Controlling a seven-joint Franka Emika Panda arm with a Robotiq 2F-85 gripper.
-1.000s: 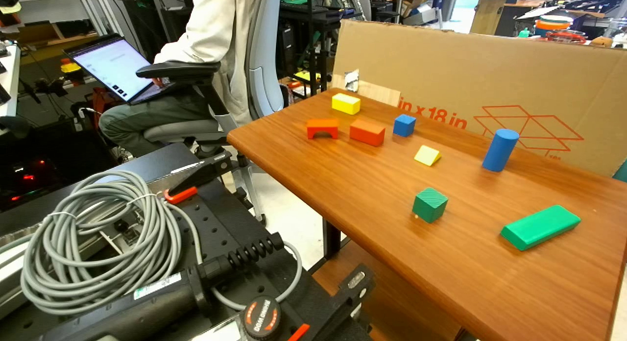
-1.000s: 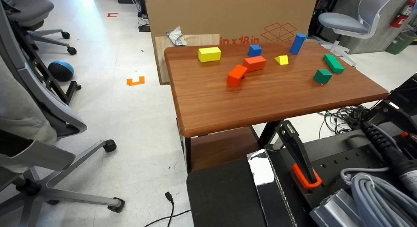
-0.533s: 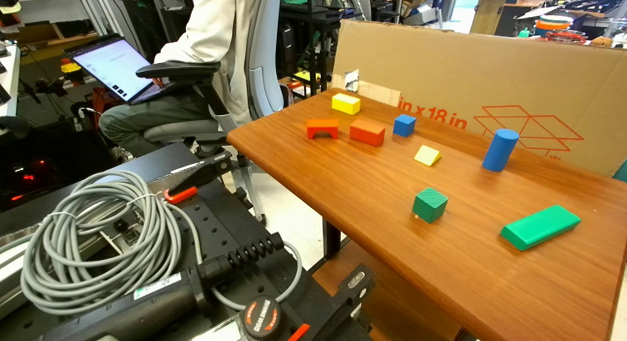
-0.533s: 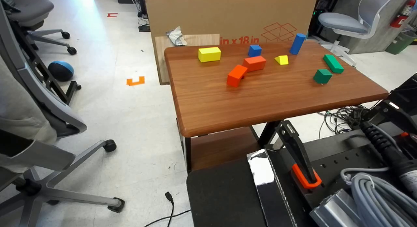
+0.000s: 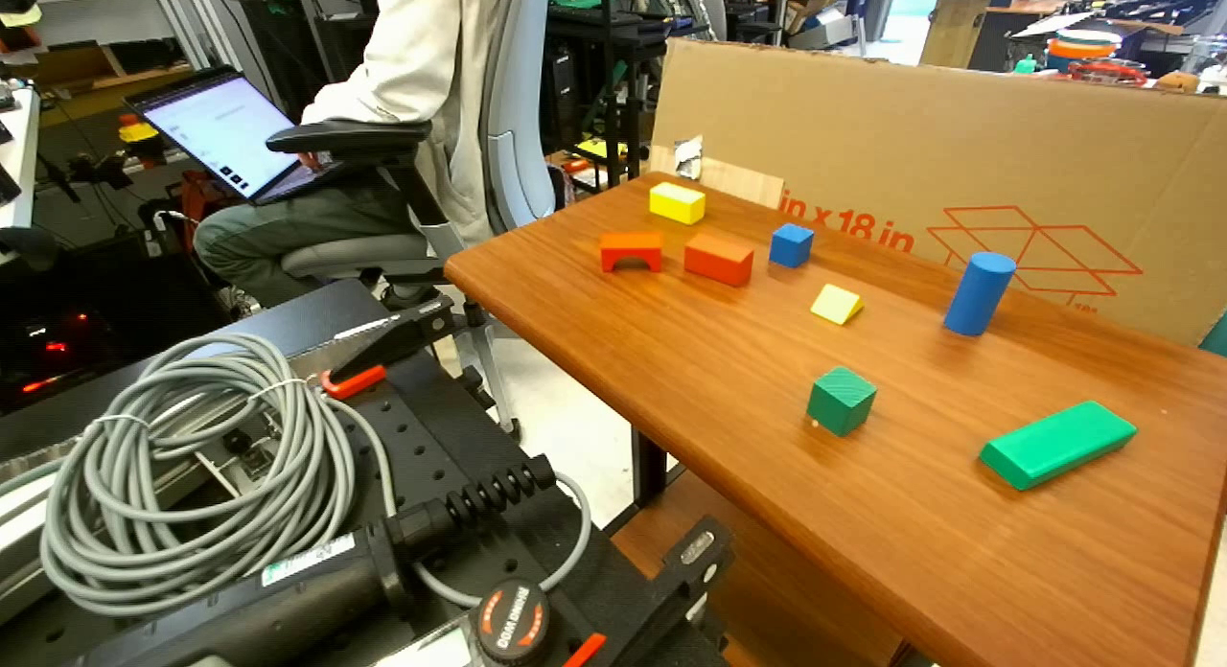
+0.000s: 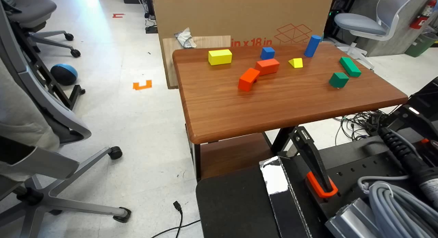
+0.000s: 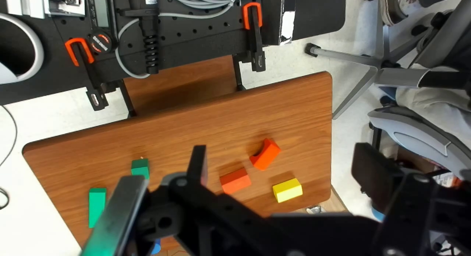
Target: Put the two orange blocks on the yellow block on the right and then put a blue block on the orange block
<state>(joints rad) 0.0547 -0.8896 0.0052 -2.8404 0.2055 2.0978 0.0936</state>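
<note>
Near the table's far corner rests the yellow block (image 5: pixel 677 203) (image 6: pixel 220 57), also in view in the wrist view, yellow block (image 7: pixel 287 190). Two orange blocks lie apart from it: an arched one (image 5: pixel 633 244) (image 7: pixel 268 155) and a solid redder one (image 5: pixel 717 262) (image 7: pixel 235 181). A blue cube (image 5: pixel 791 245) (image 6: pixel 267 53) sits behind the redder block; the wrist view does not show it. My gripper (image 7: pixel 284 158) appears only in the wrist view, high over the table. Its fingers are spread wide with nothing held; the yellow and arched blocks show through the gap far below.
Also on the table (image 5: pixel 939 523) are a yellow wedge (image 5: pixel 836 304), a standing blue cylinder (image 5: pixel 979 293), a green cube (image 5: pixel 842 401) and a long green block (image 5: pixel 1057 444). A cardboard sheet (image 6: pixel 239 19) stands along the back edge. Clamps and coiled cable (image 5: pixel 201 475) occupy the black bench.
</note>
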